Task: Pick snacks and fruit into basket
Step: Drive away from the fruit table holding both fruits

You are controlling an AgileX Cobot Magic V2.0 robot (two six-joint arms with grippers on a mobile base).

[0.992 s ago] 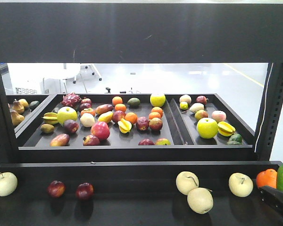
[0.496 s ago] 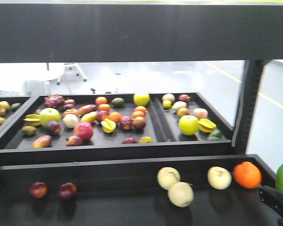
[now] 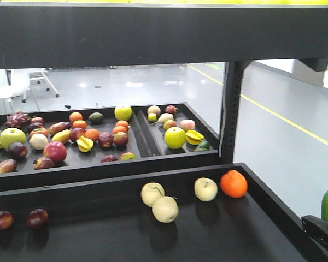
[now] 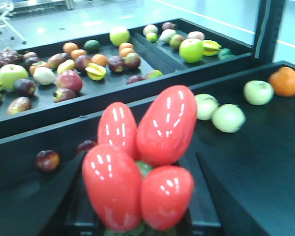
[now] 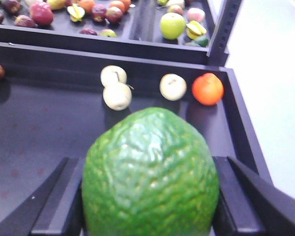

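**Operator:** Report the left claw.

**Technician:** The left claw [image 4: 140, 157] is clenched on a cluster of glossy red fruit [image 4: 160, 125]. Four red lobes fill the space between its dark fingers, above the lower shelf [image 4: 265, 162].

**Operator:** And the right claw?

**Technician:** The right claw [image 5: 148, 162] is grasping a large green fruit with bumpy skin [image 5: 150, 196]. In the front view this fruit sits beyond the right edge of the lower shelf.

**Operator:** List the loose fruit on the lower shelf.

**Technician:** An orange [image 3: 234, 184] lies near the back right corner. A pale apple [image 3: 205, 189] lies just beside it, toward the middle. Two pale pears [image 3: 152, 194] lie touching each other near the back edge, about midway along it. Two dark plums [image 3: 37, 218] lie side by side near the left edge.

**Operator:** Describe the upper level.

**Technician:** Two black trays stand side by side behind the lower shelf. The left tray [image 3: 71, 174] carries the larger mix of red and green apples, oranges, plums and starfruit. The right tray [image 3: 205, 130] holds a big green apple [image 3: 175, 137] with a starfruit [image 3: 194, 137] just beside it, toward the front right corner. A perforated post [image 3: 229, 109] rises at that corner.
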